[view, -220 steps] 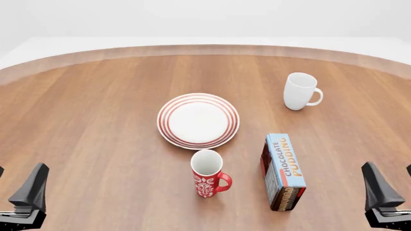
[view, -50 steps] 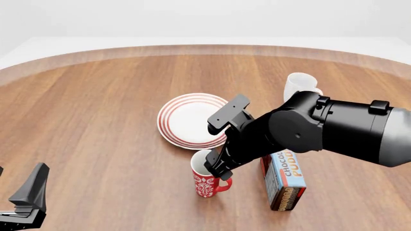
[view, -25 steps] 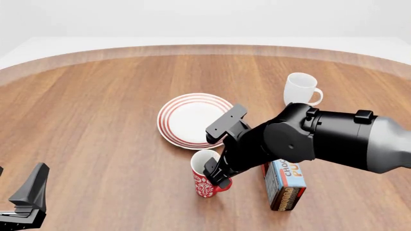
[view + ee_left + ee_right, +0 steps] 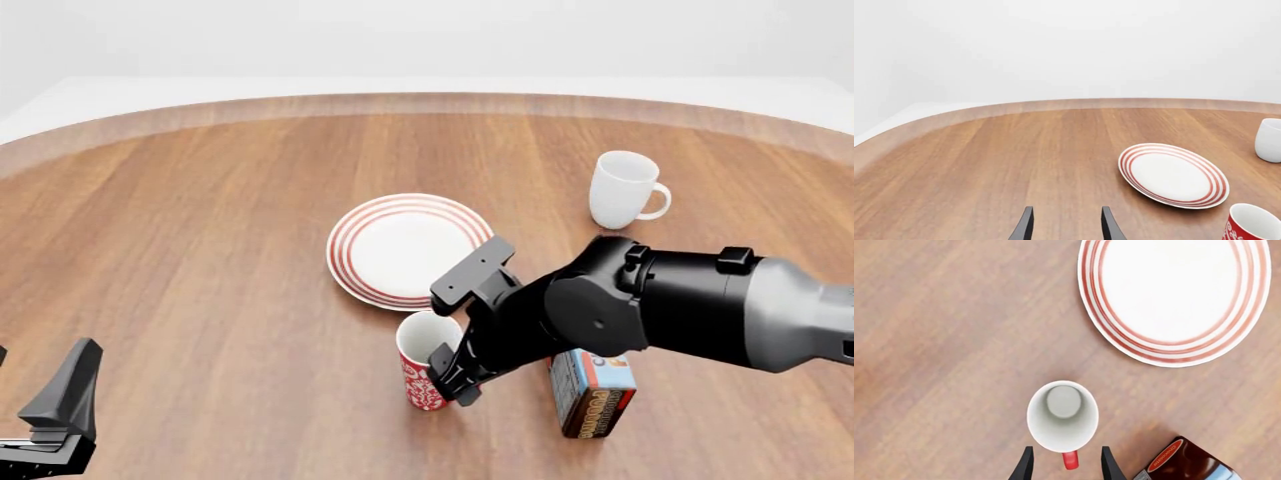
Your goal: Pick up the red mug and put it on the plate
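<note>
The red mug (image 4: pixel 418 384) stands upright on the table, just in front of the plate (image 4: pixel 400 248). My right gripper (image 4: pixel 451 382) hangs over the mug's handle side, pointing down. In the right wrist view the gripper (image 4: pixel 1066 469) is open, with its fingers either side of the red handle (image 4: pixel 1069 459) and apart from it. That view looks into the mug's white inside (image 4: pixel 1062 415), with the plate (image 4: pixel 1174 295) beyond it. My left gripper (image 4: pixel 54 420) is open and empty at the near left; its own view (image 4: pixel 1066 226) shows the plate (image 4: pixel 1173 175) and the mug (image 4: pixel 1253 226).
A chocolate pudding box (image 4: pixel 594 395) lies right beside the red mug, partly under my right arm, and shows in the right wrist view (image 4: pixel 1181 462). A plain white mug (image 4: pixel 621 188) stands at the far right, also seen in the left wrist view (image 4: pixel 1271 140).
</note>
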Robot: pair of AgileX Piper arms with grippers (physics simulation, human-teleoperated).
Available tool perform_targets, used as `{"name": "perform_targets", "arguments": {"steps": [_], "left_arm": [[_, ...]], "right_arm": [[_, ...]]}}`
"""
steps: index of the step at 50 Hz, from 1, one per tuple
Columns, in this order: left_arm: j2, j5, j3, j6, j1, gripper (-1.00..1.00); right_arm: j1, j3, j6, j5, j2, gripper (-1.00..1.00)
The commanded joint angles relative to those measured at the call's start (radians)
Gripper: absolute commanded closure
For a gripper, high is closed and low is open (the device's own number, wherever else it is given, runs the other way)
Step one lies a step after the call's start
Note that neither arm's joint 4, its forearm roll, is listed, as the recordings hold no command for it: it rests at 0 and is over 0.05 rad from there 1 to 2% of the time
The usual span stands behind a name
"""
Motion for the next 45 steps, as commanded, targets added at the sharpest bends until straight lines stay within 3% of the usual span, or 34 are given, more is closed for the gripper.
{"name": "perform_targets", "arguments": {"steps": [1, 13, 26, 45], "left_arm": [[0.0, 0.0, 0.0, 0.0, 0.0, -1.0], [0.0, 0.0, 0.0, 0.0, 0.0, -1.0], [0.0, 0.0, 0.0, 0.0, 0.0, -1.0], [0.0, 0.0, 0.0, 0.0, 0.0, -1.0]], "right_arm": [[-0.009, 0.019, 0.006, -0.023, 0.011, -1.0], [-0.017, 0.038, -0.008, -0.045, 0.03, -1.0], [-0.009, 0.075, 0.026, -0.081, 0.043, -1.0], [-0.016, 0.085, 0.017, -0.097, 0.054, -1.0]]}}
